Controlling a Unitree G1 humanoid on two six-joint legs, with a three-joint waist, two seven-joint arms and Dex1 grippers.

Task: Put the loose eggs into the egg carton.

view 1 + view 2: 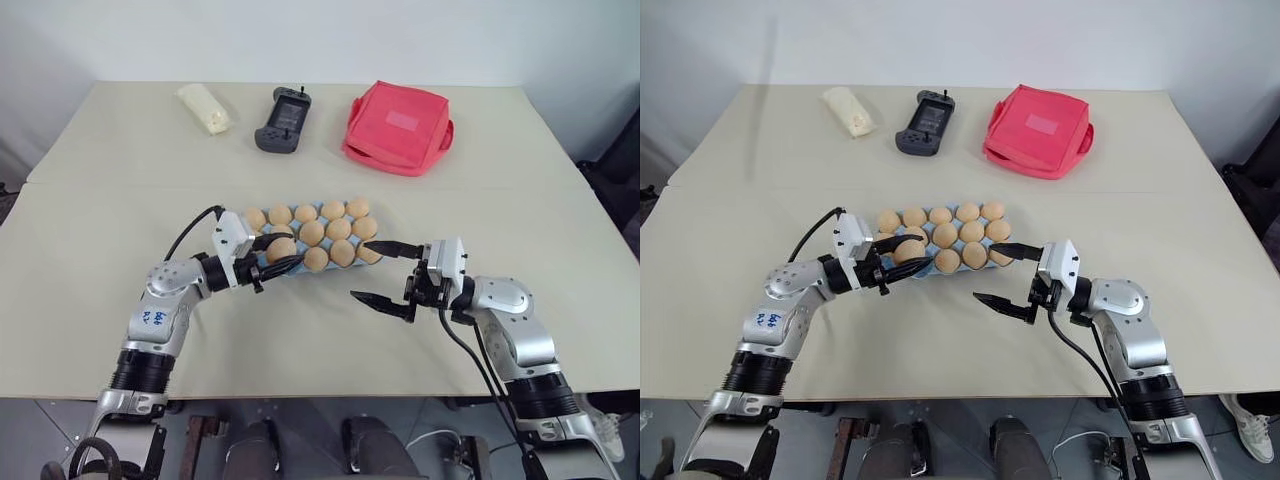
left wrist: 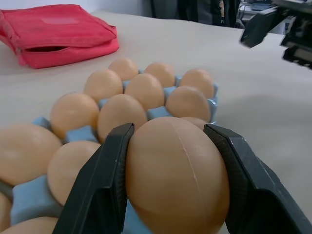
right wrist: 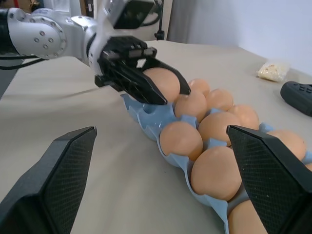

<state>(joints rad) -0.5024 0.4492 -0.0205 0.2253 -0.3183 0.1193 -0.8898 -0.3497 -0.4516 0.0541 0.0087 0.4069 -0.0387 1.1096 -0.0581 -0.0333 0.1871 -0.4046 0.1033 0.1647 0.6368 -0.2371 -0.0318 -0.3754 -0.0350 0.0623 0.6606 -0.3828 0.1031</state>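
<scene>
Over the near-left end of the egg carton [image 1: 300, 262], one egg [image 1: 281, 249] is sitting pinched between the left gripper's [image 1: 274, 252] closed fingers, above an unfilled cup. Other eggs [image 1: 325, 232] are filling most of the remaining hollows. Right gripper [image 1: 383, 272] is hovering at the carton's right end, fingers spread wide, holding nothing. Red pouch [image 1: 397, 127] is lying far right.

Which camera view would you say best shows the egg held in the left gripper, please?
The left wrist view: the egg sits large between both fingers. The right wrist view shows it partly behind the left gripper above the egg carton; the eye views show it small.
</scene>
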